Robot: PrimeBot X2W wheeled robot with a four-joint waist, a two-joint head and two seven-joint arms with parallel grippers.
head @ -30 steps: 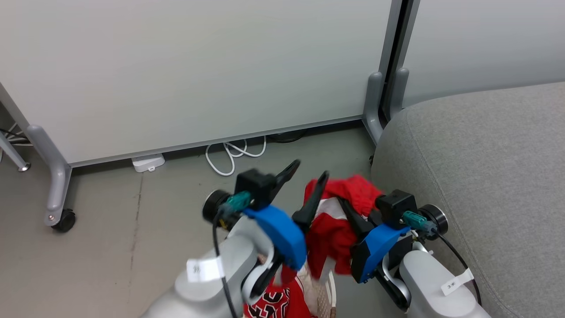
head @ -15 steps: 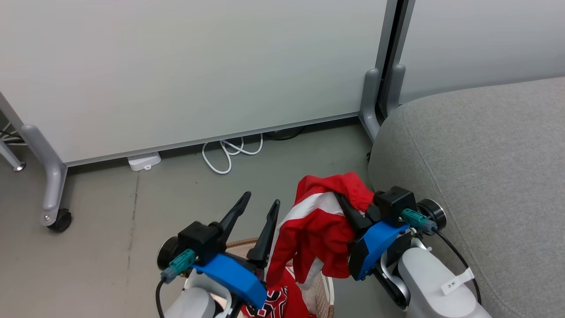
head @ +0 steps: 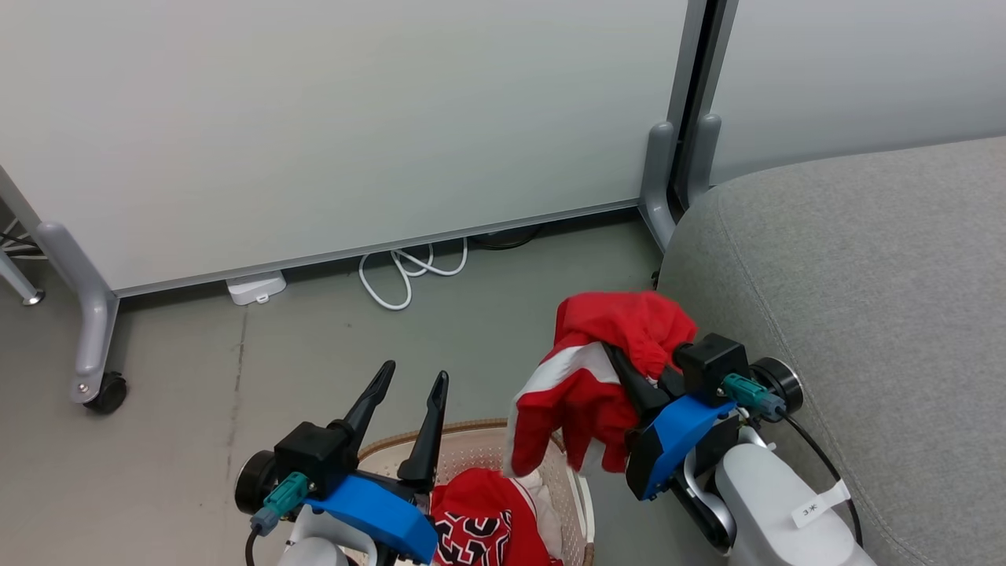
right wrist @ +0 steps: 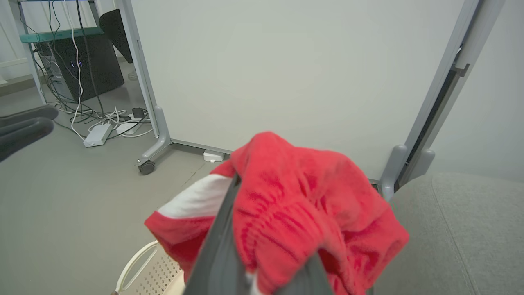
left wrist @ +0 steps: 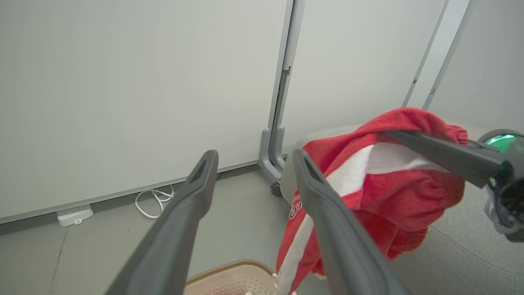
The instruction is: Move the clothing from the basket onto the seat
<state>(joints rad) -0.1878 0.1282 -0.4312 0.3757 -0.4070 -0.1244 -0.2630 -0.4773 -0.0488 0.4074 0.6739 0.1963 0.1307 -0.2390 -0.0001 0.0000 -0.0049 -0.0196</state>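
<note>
Dangling from the clamped right tool (head: 617, 358), one garment (head: 578, 381) hangs over the basket (head: 471, 428) rim, beside the seat (head: 864, 275) edge; its trailing end may snag there. Meanwhile the left tool (head: 415, 371) gapes wide, empty.

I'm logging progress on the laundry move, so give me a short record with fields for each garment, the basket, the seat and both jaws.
seat: grey cushion
basket: cream with brown rim, left of the seat
held garment: red with white stripe, hanging from the right jaws over the basket's right edge
second garment: red, black-and-white lettering, lying in the basket
right jaws: shut on the held garment
left jaws: open, holding nothing
</note>
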